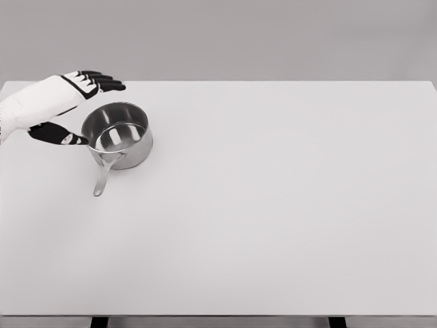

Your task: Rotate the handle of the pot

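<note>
My left hand comes in from the left edge, white back with black fingers. Fingers are stretched flat past the far rim of the pot; thumb reaches toward the near-left rim, tip right at the metal. Hand is spread, gripping nothing. Contact at the thumb tip I cannot confirm. Pot stands upright on the white table, far-left part. Pot handle points toward me, angled slightly left, its end lying free on the tabletop.
</note>
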You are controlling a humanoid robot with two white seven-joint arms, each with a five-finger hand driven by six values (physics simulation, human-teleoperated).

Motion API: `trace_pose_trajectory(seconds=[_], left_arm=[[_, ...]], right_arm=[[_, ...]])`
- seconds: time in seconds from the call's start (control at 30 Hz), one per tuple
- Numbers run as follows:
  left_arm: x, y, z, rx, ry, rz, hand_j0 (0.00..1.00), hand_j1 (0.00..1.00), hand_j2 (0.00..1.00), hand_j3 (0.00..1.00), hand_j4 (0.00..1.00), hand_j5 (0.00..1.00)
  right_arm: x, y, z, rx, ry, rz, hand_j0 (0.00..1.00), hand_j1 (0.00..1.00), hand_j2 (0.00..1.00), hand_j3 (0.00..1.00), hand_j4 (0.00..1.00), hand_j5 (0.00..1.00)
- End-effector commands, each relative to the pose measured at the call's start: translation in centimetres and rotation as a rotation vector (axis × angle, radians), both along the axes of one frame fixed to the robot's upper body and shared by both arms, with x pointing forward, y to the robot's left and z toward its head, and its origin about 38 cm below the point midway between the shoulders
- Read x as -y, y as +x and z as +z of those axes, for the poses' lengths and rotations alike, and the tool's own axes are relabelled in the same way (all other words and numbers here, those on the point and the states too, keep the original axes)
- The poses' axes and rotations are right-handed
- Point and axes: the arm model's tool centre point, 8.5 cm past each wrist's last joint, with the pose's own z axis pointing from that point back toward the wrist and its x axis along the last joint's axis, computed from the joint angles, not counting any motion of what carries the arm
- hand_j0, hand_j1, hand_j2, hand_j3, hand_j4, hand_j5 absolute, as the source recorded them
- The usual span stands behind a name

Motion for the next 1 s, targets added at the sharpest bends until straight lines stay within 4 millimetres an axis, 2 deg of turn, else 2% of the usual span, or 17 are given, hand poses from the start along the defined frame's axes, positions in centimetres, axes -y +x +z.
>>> trace_pose_trajectory(seconds=[0.0, 0.1, 0.17, 0.3, 0.4, 0.47, 0.57, 0.67, 0.97], left_arm=[[0.2, 0.0, -0.2, -0.002, 0.004, -0.004, 1.00, 1.00, 1.00, 1.00, 1.00, 1.00], [0.4, 0.0, -0.4, -0.008, 0.004, -0.006, 1.00, 1.00, 1.00, 1.00, 1.00, 1.00], [2.2, 0.0, -1.4, -0.044, -0.002, -0.047, 1.00, 1.00, 1.00, 1.00, 1.00, 1.00], [3.3, -0.2, -0.3, -0.046, 0.044, -0.096, 1.00, 1.00, 1.00, 1.00, 1.00, 1.00], [5.1, -0.7, -0.7, -0.074, 0.078, -0.161, 1.00, 1.00, 1.00, 1.00, 1.00, 1.00], [5.3, -0.3, 0.8, -0.045, 0.122, -0.187, 1.00, 1.00, 1.00, 1.00, 1.00, 1.00], [7.8, -1.5, 0.5, -0.018, 0.249, -0.409, 1.00, 1.00, 1.00, 1.00, 1.00, 1.00], [7.7, -1.4, 0.9, -0.012, 0.265, -0.409, 1.00, 1.00, 1.00, 1.00, 1.00, 1.00], [7.3, -1.6, 0.1, -0.037, 0.275, -0.407, 1.00, 1.00, 1.00, 1.00, 1.00, 1.00]], right_arm=[[0.0, -0.1, 0.0, -0.006, 0.001, -0.002, 1.00, 1.00, 1.00, 1.00, 1.00, 1.00], [0.0, -0.3, 0.0, -0.003, 0.000, 0.002, 1.00, 1.00, 1.00, 1.00, 1.00, 1.00], [0.0, -0.5, 0.0, -0.006, -0.003, 0.001, 1.00, 1.00, 1.00, 1.00, 1.00, 1.00], [0.0, -0.5, 0.0, -0.006, -0.003, 0.001, 1.00, 1.00, 1.00, 1.00, 1.00, 1.00], [0.0, -0.5, 0.0, -0.006, -0.003, 0.001, 1.00, 1.00, 1.00, 1.00, 1.00, 1.00], [0.0, -0.5, 0.0, -0.006, -0.003, 0.001, 1.00, 1.00, 1.00, 1.00, 1.00, 1.00], [0.0, -0.5, 0.0, -0.006, -0.003, 0.001, 1.00, 1.00, 1.00, 1.00, 1.00, 1.00], [0.0, -0.5, 0.0, -0.006, -0.003, 0.001, 1.00, 1.00, 1.00, 1.00, 1.00, 1.00], [0.0, -0.5, 0.0, -0.006, -0.003, 0.001, 1.00, 1.00, 1.00, 1.00, 1.00, 1.00]])
